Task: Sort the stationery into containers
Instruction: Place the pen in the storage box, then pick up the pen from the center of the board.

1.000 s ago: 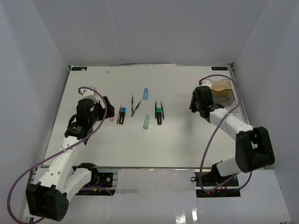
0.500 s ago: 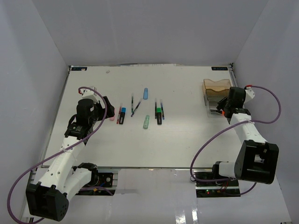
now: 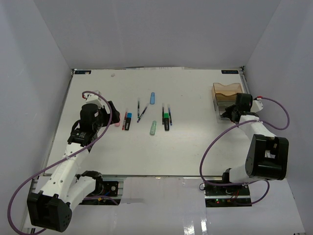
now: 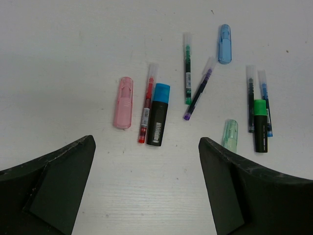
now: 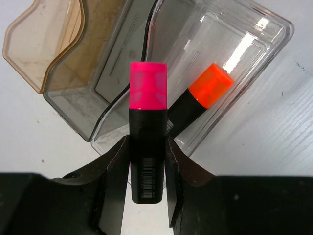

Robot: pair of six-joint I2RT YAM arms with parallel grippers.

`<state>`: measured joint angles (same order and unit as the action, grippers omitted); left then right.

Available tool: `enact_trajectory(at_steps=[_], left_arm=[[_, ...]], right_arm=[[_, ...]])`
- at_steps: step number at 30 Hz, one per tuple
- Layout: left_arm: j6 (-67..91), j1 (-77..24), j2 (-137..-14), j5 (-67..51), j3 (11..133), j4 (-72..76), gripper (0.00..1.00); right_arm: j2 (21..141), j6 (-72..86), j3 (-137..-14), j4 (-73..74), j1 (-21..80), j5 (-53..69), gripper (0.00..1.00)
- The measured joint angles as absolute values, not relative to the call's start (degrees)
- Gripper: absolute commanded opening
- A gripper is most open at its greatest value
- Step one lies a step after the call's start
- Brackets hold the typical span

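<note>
While the right tool [image 5: 148, 147] pinches the pink-capped marker [image 5: 148, 98] by its black barrel, we're hanging over the three trays at the far right of the tabletop [image 3: 190, 147], so the step in hand looks like the drop-off. The pink cap points out over the clear tray [image 5: 244, 54], where an orange-capped marker [image 5: 205, 90] already lies. A smoky grey tray sits right against it, with the amber tray beyond that.

Next move, as we read it: come down a little, line the marker up with the clear tray's long side, then spread the jaws so it lands beside the orange one and not across the rim.

Over on the left, the left tool [image 4: 146, 147] stands spread wide and empty above the rest of the stationery. We've got a blue-capped marker [image 4: 159, 115], a green-capped marker [image 4: 260, 126], a pink piece [image 4: 123, 103], a mint piece [image 4: 230, 135], a blue piece [image 4: 224, 37] and several thin pens [image 4: 188, 68]. All of it lies loose on the tabletop, well apart from the trays. Plenty left to sort, we'd say.
</note>
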<state>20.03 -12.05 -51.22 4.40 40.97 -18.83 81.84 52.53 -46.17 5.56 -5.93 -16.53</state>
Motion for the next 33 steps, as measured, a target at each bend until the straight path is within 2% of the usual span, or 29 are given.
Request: enact_trajectory(at_steps=[7,11,16,17,20,25,33], left_arm=[[20.03,-12.05,-51.22,4.40,40.97,-18.83,0.98],[20.03,-12.05,-51.22,4.38,40.97,-18.81,0.98],[20.03,-12.05,-51.22,4.38,40.97,-18.83,0.98],[20.03,-12.05,-51.22,4.40,40.97,-18.81,0.98],[20.03,-12.05,-51.20,4.40,40.97,-18.83,0.98],[20.03,-12.05,-51.16,4.40,40.97,-18.83,0.98],[20.03,-12.05,-51.16,4.47,40.97,-18.83,0.98]], right_arm=[[81.87,55.16,-46.17,4.67,-5.93,-16.93,0.45],[81.87,55.16,-46.17,4.51,-5.93,-17.10,0.59],[81.87,53.39,-46.17,4.49,-5.93,-16.75,0.67],[81.84,52.51,-46.17,4.45,-5.93,-16.36,0.73],[81.65,47.90,-46.17,3.92,-5.48,-14.76,0.77],[79.66,35.97,-47.11,3.60,0.67,-13.30,0.78],[80.86,21.23,-53.76,3.92,23.46,-14.50,0.73]])
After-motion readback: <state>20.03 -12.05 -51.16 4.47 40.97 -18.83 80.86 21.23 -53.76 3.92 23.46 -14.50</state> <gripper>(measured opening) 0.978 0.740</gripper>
